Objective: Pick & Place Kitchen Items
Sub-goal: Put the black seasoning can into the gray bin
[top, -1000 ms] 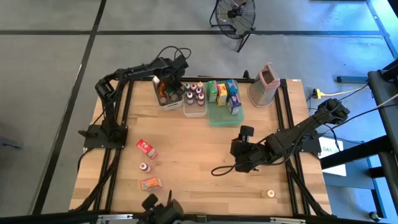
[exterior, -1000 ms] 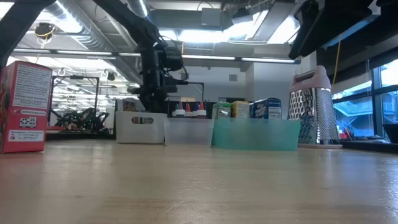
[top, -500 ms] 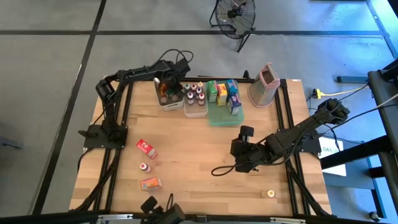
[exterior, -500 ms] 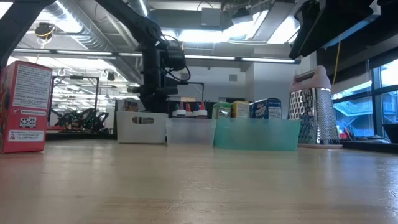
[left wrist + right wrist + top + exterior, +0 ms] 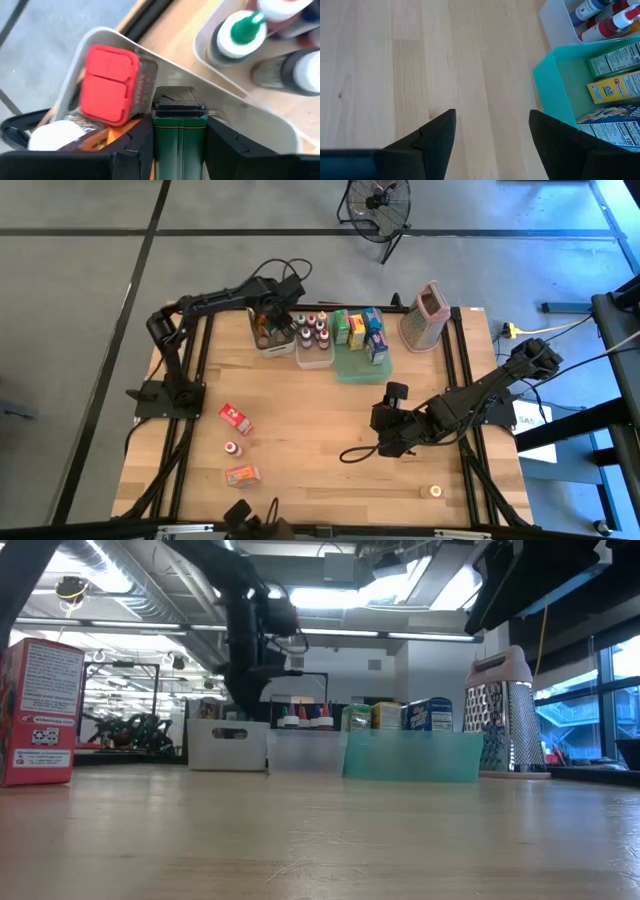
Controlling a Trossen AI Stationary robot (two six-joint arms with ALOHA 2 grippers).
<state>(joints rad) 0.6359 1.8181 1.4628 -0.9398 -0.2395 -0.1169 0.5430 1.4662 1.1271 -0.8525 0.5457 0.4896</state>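
My left gripper [image 5: 272,308] hangs over the white bin [image 5: 272,340] at the table's far left, shut on a dark green bottle with a black top [image 5: 180,125]. In the bin lie a red-capped jar [image 5: 110,82] and a white-capped one [image 5: 55,135]. A red box [image 5: 235,418], a small bottle [image 5: 232,448] and an orange packet [image 5: 242,475] rest on the table's left side, and a small jar [image 5: 435,491] at the near right. My right gripper [image 5: 392,402] hovers open over bare wood at mid-table. My left gripper pinches the green bottle's two sides [image 5: 162,137] between its two fingers, which point steeply down from above and lie along the bottle. The black-topped end [image 5: 179,100] sticks out past the fingertips, over the white bin's wall [image 5: 215,87].
A clear bin of small bottles [image 5: 313,340] stands right of the white bin, then a green tray [image 5: 352,370] with boxes. A metal grater with a pink top [image 5: 425,315] stands at the far right. Bare wood lies under my right gripper [image 5: 492,117].
My left gripper has risen a little over the white bin, still shut on the green bottle.
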